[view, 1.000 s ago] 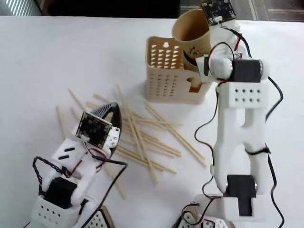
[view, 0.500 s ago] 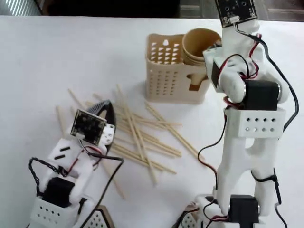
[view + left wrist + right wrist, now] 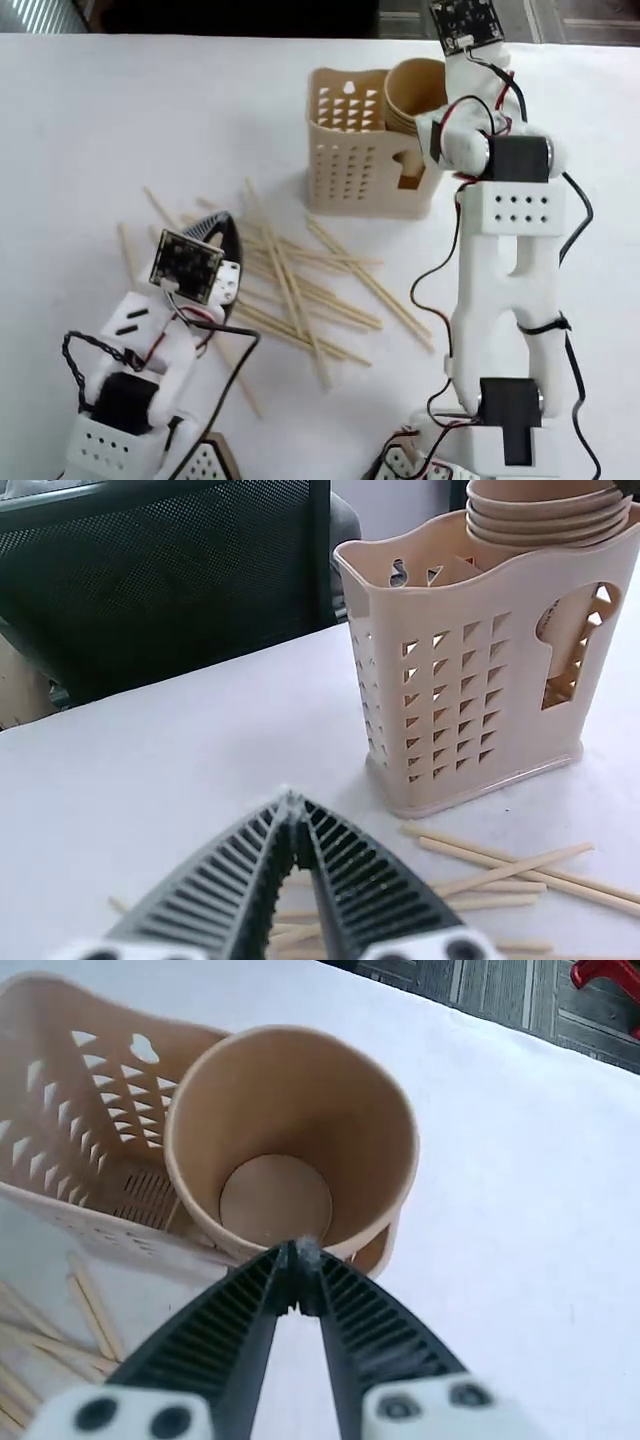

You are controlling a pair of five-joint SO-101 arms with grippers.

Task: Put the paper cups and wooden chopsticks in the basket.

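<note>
A beige slotted basket (image 3: 355,150) stands upright at the back of the white table. Stacked paper cups (image 3: 418,92) sit in its right end, the top one open upward (image 3: 290,1140). My right gripper (image 3: 297,1253) is shut with nothing in it, its tips just at the top cup's near rim. Several wooden chopsticks (image 3: 300,290) lie scattered on the table in front of the basket. My left gripper (image 3: 296,810) is shut and empty, low over the left side of the chopstick pile (image 3: 500,865) and pointing toward the basket (image 3: 470,680).
The right arm (image 3: 505,210) stretches along the table's right side up to the basket. The left arm's base (image 3: 120,410) is at the front left. Bare table lies left of the basket and behind the chopsticks. A dark chair (image 3: 160,570) stands beyond the far edge.
The right arm set the tilted cup down upright onto the stack in the basket, let it go and drew back slightly. The left gripper shifted a little to the left.
</note>
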